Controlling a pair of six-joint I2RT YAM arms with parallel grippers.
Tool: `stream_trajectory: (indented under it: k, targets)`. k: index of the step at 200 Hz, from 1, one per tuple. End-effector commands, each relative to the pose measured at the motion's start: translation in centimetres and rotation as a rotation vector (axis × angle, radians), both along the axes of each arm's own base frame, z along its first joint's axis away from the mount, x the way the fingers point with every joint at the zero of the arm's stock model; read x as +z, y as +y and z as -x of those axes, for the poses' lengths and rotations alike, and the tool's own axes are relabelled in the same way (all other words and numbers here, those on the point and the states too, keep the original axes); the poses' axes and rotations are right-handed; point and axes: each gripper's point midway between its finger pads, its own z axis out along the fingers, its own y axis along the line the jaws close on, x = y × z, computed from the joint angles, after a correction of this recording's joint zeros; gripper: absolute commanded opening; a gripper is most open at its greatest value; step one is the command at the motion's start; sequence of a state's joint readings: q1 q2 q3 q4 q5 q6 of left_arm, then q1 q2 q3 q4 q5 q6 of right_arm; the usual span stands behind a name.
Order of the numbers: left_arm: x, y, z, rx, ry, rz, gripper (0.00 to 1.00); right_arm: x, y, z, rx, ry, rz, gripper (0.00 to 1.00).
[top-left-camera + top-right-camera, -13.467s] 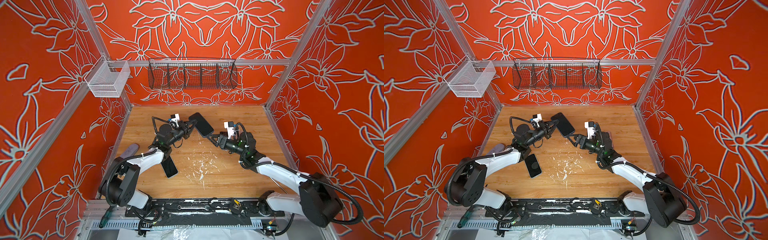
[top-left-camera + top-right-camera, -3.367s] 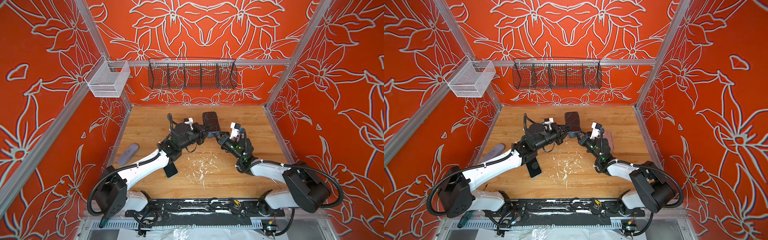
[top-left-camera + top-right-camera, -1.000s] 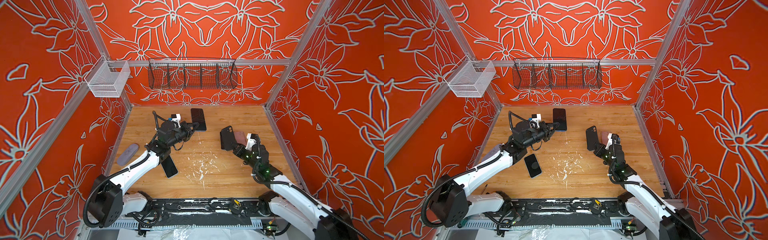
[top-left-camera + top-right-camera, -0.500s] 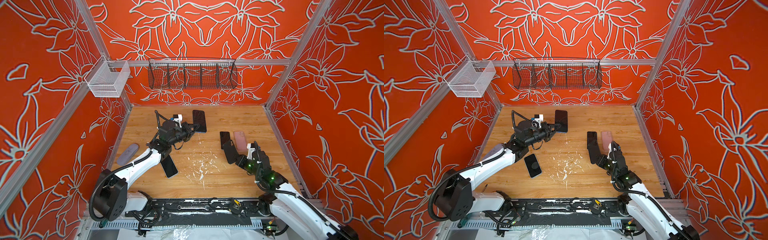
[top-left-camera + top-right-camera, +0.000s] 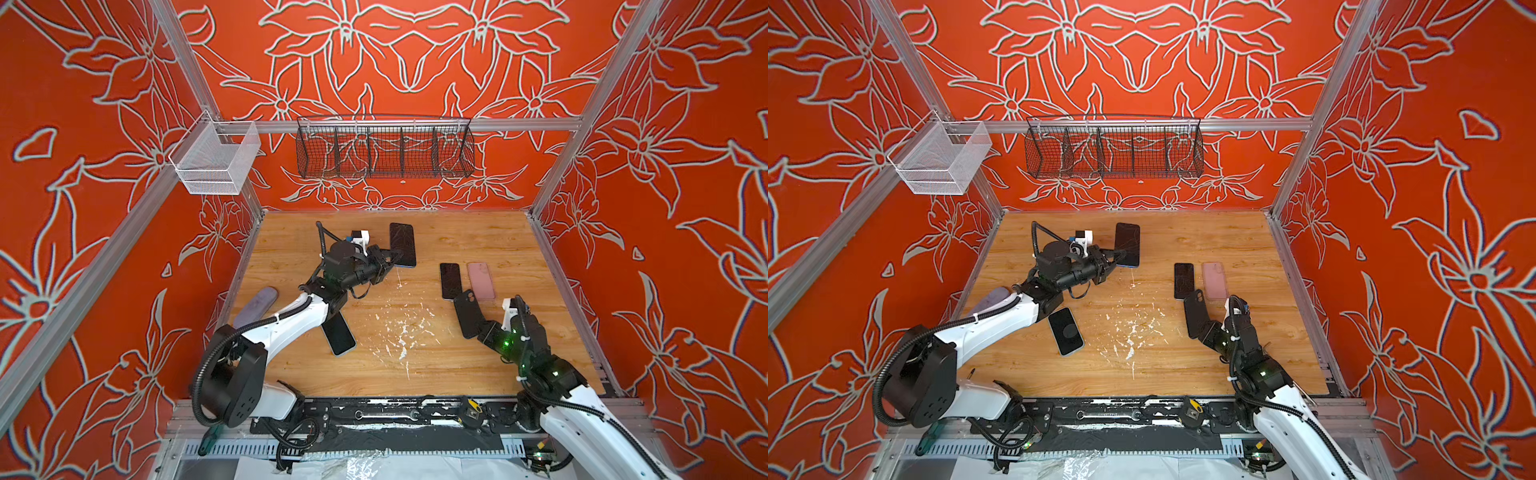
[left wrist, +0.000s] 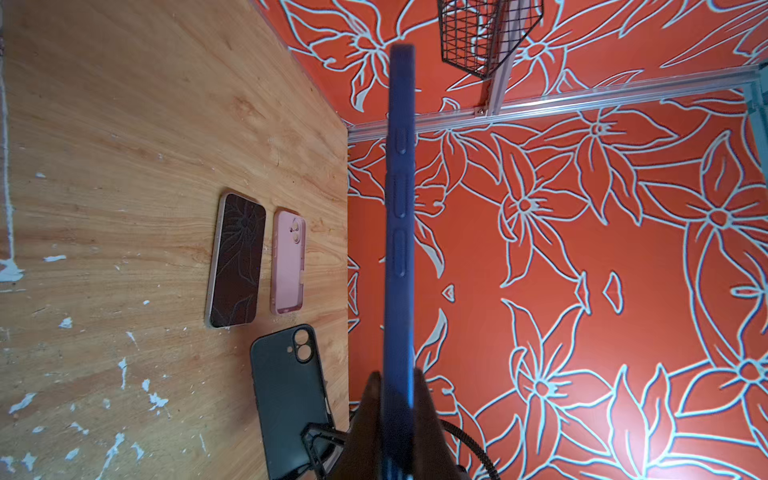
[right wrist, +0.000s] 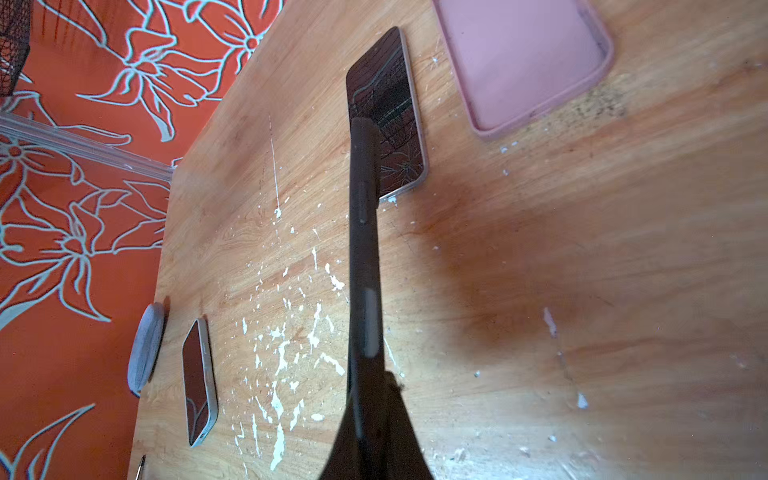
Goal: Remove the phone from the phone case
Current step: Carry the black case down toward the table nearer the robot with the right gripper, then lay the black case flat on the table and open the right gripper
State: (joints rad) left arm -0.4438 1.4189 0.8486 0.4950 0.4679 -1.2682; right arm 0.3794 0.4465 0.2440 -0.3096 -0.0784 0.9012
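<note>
Gripping phone (image 5: pixel 402 244) end, left hand (image 5: pixel 390 262) closed on it; right hand (image 5: pixel 478 327) pinches black case (image 5: pixel 465 307), well apart.

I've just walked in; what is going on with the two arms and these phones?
Phone and case are apart. The left gripper grips the blue-edged phone by one end. The right gripper grips the empty black case, low beside a phone and a pink case lying flat.

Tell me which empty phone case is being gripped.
The black phone case, pinched in the right gripper; the pink case and grey case rest ungripped.
</note>
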Motion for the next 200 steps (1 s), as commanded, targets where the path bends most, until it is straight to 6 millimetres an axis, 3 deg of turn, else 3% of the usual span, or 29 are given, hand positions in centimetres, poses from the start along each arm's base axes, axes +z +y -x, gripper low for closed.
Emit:
stream_trajectory:
  k: [1,142,200]
  targets:
    - [3.3,-0.4,-0.5,-0.026,-0.104,0.062,0.00,-1.9,-1.6,1.0,-0.079,0.069,0.026,0.06]
    - [1.3,-1.8,-2.3,-0.093,-0.048,0.113,0.00,-5.5,-2.9,2.1,-0.149,0.183,0.069,0.10]
    - [0.4,-2.0,-2.9,-0.097,-0.033,0.117,0.00,-6.0,-3.6,2.2,-0.175,0.197,0.094,0.20]
